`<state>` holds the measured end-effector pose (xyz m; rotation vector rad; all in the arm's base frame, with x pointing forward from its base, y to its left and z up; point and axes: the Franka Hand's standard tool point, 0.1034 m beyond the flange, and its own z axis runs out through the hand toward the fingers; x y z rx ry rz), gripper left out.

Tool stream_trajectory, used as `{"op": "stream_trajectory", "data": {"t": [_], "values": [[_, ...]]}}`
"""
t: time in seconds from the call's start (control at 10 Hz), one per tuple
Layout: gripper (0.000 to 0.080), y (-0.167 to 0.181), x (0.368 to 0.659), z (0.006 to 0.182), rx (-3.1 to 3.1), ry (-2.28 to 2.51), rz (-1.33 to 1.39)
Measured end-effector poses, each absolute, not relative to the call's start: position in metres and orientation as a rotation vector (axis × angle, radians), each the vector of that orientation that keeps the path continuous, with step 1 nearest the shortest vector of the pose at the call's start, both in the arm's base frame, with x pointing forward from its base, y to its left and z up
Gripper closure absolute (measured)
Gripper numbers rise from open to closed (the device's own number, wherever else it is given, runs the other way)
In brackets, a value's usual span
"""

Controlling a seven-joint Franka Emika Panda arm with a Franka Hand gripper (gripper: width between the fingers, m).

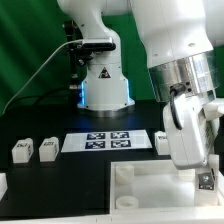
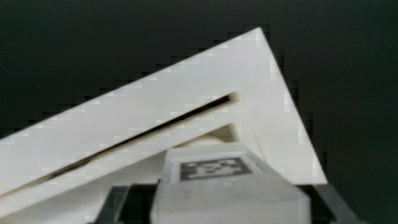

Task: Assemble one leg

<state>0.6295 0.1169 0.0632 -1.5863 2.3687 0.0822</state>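
Gripper clamped on a leg, set down in the tray corner — fitting step under way. Needs the gripper to open and let go next.

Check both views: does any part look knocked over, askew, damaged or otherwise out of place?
Nothing stands out. Two legs lie side by side, left of the marker board in the exterior view; another leg lies right of it. The large white tray-like part lies flat. The gripper holds a leg squarely.

We see the gripper low over the tray; two legs lie well apart from its fingers, left of the marker board.
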Motion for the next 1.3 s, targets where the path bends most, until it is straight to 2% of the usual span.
{"op": "stream_trajectory", "data": {"t": [0.1,0.2,0.3,0.4,0.6,1.0,1.3], "values": [[0.05,0.117,0.629,0.062,-1.587,2.37,0.083],[0.0297,0.117,0.629,0.062,-1.587,2.37,0.083],[0.0297,0.117,0.629,0.062,-1.587,2.37,0.083],[0.0181,0.117,0.629,0.062,-1.587,2.37,0.083],[0.0159,0.117,0.629,0.063,-1.627,2.341,0.077],[0.015,0.116,0.628,0.077,-1.965,2.039,0.003],[0.015,0.116,0.627,0.073,-1.957,2.053,0.009]]}}
